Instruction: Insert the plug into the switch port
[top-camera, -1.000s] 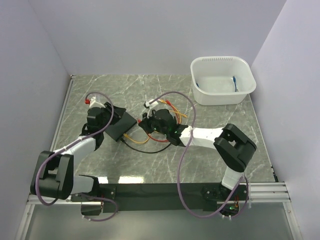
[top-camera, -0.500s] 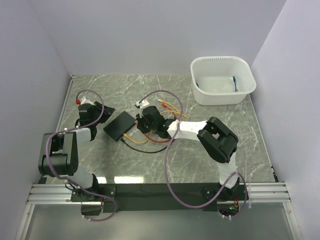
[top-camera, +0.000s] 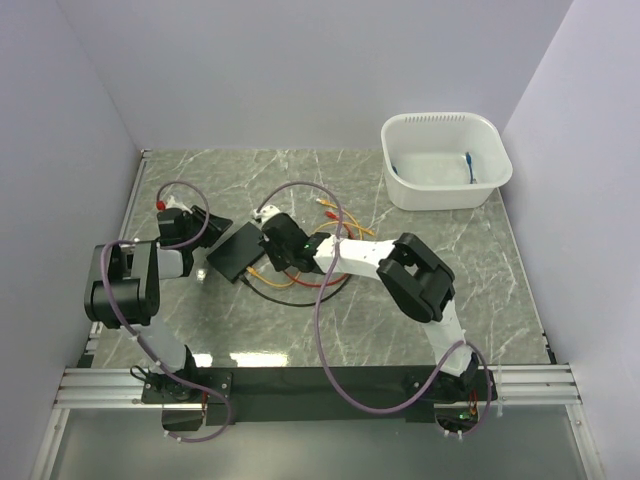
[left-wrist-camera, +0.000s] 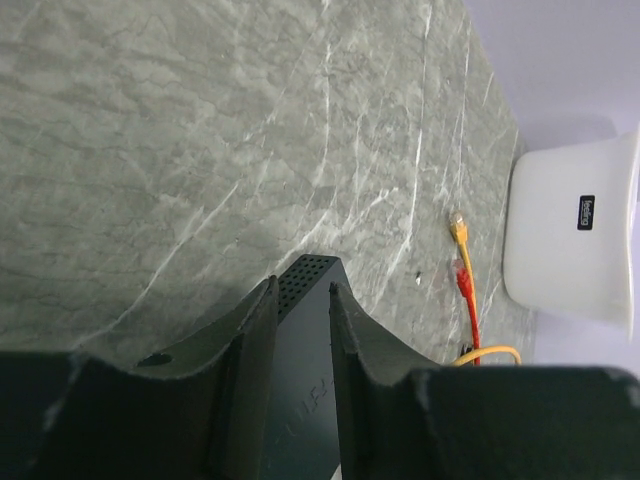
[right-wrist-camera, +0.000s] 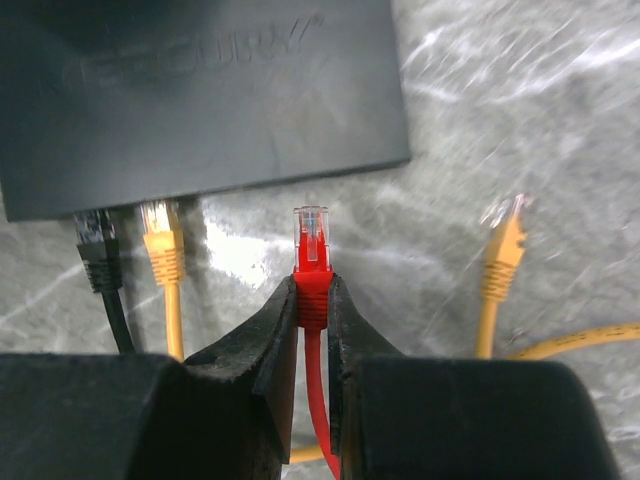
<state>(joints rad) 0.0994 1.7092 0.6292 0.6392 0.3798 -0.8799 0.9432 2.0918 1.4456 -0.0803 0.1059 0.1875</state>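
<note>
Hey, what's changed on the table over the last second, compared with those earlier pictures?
The left claw came down toward the switch and now straddles one corner of it. The right claw slid left toward the switch; it grips the red plug, tip just short of the port edge. The switch, the white tub and the plugged-in yellow cable hardly moved.

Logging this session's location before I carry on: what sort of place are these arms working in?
Probably a lab test cell: plain pale walls box in a marble-patterned table with a metal mounting rail along its near edge, and the only props are a network switch, patch cables and a white tub.
</note>
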